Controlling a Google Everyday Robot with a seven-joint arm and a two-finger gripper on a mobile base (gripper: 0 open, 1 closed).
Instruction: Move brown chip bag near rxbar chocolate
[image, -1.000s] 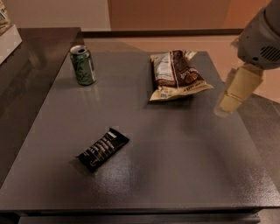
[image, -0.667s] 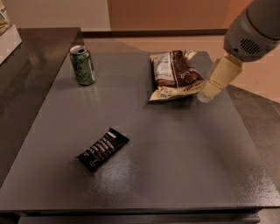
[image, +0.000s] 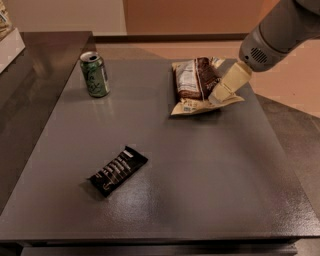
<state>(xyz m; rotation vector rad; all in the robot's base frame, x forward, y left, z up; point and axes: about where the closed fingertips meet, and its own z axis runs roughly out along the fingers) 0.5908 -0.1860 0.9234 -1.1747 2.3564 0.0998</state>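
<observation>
Grasp step: the gripper (image: 220, 93) sits at the bag (image: 192, 80); whether it is touching cannot be told, nor can its state. Next, carry toward the bar (image: 118, 170).

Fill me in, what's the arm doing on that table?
The single arm's gripper is at the right side of the brown chip bag, which lies at the back right of the grey table; whether it touches the bag, and whether it is open or closed, cannot be told. The rxbar chocolate lies well apart from it, toward the front left, and a green can stands at the back left. The bag has not yet been brought near the bar.
</observation>
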